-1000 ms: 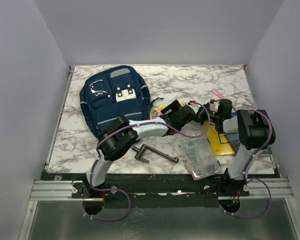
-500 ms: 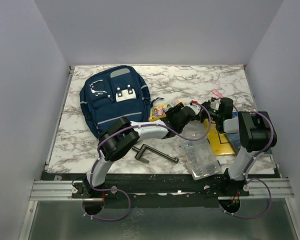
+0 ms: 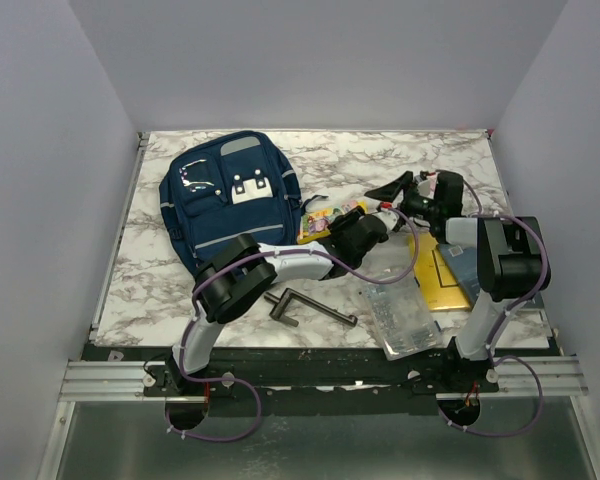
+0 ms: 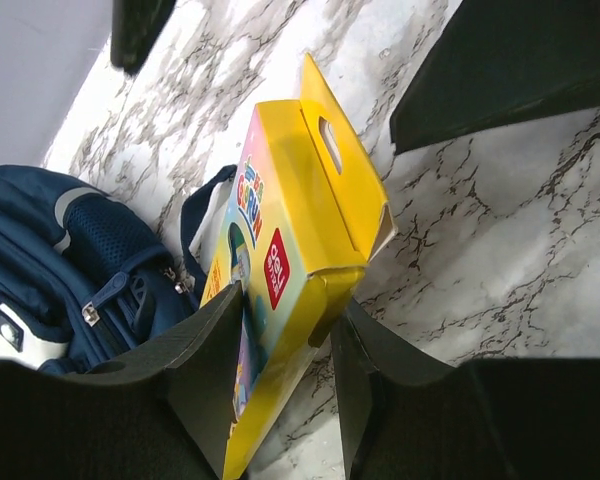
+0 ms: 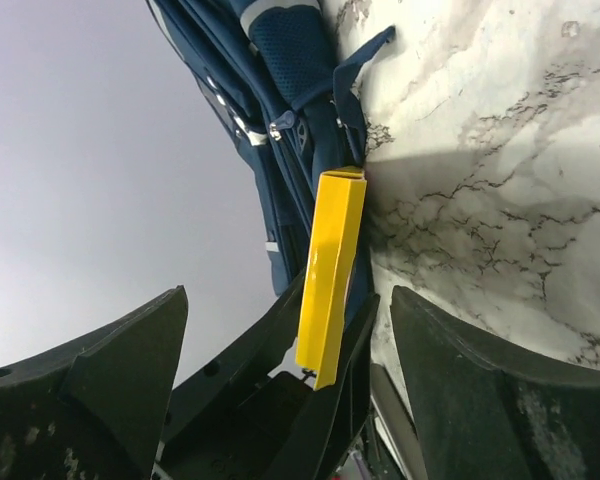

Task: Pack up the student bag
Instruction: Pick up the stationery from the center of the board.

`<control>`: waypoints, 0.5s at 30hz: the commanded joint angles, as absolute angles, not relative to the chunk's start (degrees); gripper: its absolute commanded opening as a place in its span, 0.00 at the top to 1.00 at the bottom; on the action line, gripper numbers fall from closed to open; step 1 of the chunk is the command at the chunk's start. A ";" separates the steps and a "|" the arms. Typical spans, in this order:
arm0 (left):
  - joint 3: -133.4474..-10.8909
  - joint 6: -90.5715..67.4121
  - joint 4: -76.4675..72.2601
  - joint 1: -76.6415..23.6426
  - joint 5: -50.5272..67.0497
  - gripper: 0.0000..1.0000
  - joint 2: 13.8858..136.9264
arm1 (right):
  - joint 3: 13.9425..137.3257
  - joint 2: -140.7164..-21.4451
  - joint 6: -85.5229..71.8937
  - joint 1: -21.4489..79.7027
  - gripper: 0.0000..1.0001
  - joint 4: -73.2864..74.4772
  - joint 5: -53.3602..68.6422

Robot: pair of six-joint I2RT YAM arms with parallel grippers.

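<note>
Student bag (image 3: 225,205) lies flat, front pockets up, at the far left of the marble tabletop (image 3: 380,160). Whether its main compartment is unzipped cannot be told from these views. Just beside its right edge, close to a strap loop (image 4: 195,205), the yellow box (image 4: 280,250) is pinched between the fingers of the left tool (image 4: 288,320), which is closed partway onto the box's two broad faces near one end. The right tool (image 5: 288,300) faces the same box from the other side with its jaws spread wide and nothing in them, so the left arm alone carries the load. Nearer the arms a yellow book (image 3: 442,285), a clear packet (image 3: 400,315) and a dark metal crank (image 3: 308,306) lie on the tabletop, apparently yet to be packed. The grip looks the weak point: held near one end, the box could swivel or slide out as it is swung toward the bag. Its flap with the hanging hole stands up, and it might catch on the strap loop or the zip. With nothing holding the bag's mouth open, the box may simply push the fabric away, and the two arms are close enough to knock together.
</note>
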State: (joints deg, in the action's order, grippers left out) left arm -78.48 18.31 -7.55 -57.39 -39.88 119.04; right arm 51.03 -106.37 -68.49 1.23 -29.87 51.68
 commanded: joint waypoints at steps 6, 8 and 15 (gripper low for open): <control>-77.12 18.50 -8.90 -57.13 -39.96 0.58 116.08 | 60.20 -112.95 -59.89 8.57 0.12 -18.13 50.43; -76.99 18.63 -8.88 -57.13 -40.07 0.57 115.95 | 60.94 -113.50 -59.60 9.74 0.14 -17.56 49.79; -74.85 17.32 -8.24 -57.30 -38.21 0.37 112.33 | 60.54 -113.42 -58.56 10.28 0.34 -16.62 48.21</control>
State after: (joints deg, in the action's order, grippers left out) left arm -76.55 18.35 -7.57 -57.39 -39.70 117.71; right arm 59.94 -112.60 -60.71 10.72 -19.33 50.26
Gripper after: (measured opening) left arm 0.538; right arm 0.706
